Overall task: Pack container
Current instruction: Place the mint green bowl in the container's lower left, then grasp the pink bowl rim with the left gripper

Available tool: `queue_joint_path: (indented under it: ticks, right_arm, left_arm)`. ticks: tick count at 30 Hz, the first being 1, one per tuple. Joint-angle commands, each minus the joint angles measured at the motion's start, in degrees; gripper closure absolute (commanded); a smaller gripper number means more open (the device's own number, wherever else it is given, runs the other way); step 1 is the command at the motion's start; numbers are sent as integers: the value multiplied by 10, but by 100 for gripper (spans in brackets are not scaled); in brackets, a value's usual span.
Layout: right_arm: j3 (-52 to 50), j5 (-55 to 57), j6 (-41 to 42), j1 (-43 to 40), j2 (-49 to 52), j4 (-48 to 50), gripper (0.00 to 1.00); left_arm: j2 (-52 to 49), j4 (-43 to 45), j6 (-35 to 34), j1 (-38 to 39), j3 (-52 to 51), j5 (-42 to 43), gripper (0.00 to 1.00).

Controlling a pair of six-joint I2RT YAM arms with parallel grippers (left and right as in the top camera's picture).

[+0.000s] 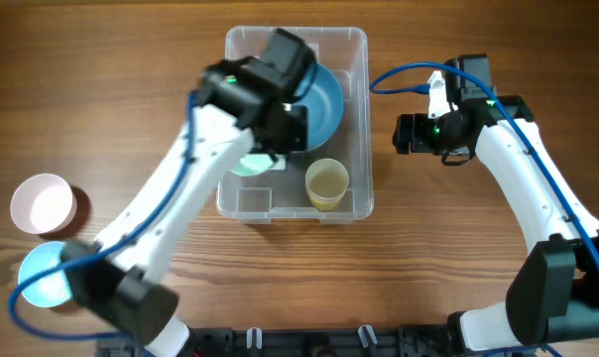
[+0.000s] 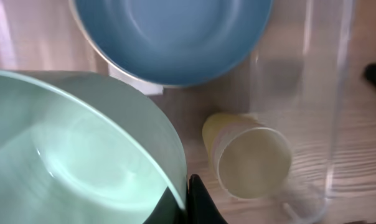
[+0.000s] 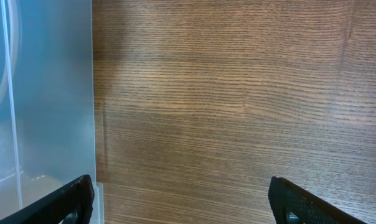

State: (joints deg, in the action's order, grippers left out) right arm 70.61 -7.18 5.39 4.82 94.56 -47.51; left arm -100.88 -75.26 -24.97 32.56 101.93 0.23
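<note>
The clear plastic container (image 1: 363, 119) stands at the table's middle. Inside it lie a blue bowl (image 1: 324, 99) at the far end and a yellow cup (image 1: 326, 183) standing upright at the near right. My left gripper (image 1: 272, 147) is over the container's left part, shut on the rim of a mint green bowl (image 1: 246, 165). In the left wrist view the mint bowl (image 2: 70, 149) fills the lower left, pinched by my fingers (image 2: 194, 202), with the blue bowl (image 2: 169, 37) and the cup (image 2: 250, 158) beyond. My right gripper (image 1: 409, 134) is open and empty, just right of the container.
A pink bowl (image 1: 44, 203) and a light blue bowl (image 1: 42, 273) sit at the table's near left. The right wrist view shows the container's wall (image 3: 45, 93) at left and bare wood between my open fingers (image 3: 182, 199).
</note>
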Motion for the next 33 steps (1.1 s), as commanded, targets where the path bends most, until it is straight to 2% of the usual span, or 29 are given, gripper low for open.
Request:
queue_joint_path:
  ticks: [1,5,8,9,11,14,16,18,20,23,27,30,33]
  right_arm:
    - [-2,8,10,0,6,-1,9]
    - [-2,8,10,0,6,-1,9]
    - [-2,8,10,0,6,-1,9]
    - [-2,8,10,0,6,-1,9]
    - [-2,8,10,0,6,-1,9]
    - [-2,8,10,0,6,-1,9]
    - [-2,8,10,0,6,-1,9]
    - [-2,8,10,0,6,-1,9]
    - [-2,8,10,0,6,-1,9]
    - [-2,8,10,0,6,-1,9]
    - [-2,8,10,0,6,-1,9]
    - [-2,8,10,0,6,-2,9]
    - [-2,8,10,0,6,-3,9]
  left_arm:
    - [-63,-16,-10,15,-5,4,96]
    - [-131,2,-12,13,-55,19,96]
    - [-144,34,-12,13,-83,21,94]
    - [-144,37,-12,13,-83,21,83]
    - [-143,37,-7,13,-81,21,76]
    - [-111,-8,-7,-3,-34,0,71]
    - [-61,-67,-7,-36,38,-56,69]
    - [7,-95,-7,-91,76,-99,53]
    - [69,-96,-7,-169,76,-113,48]
    - [120,-114,-7,-331,76,-113,48]
    - [104,-87,-7,-548,27,-99,49]
    - [69,-15,-7,-634,-59,-75,49]
    - [0,45,4,-676,-122,-38,49]
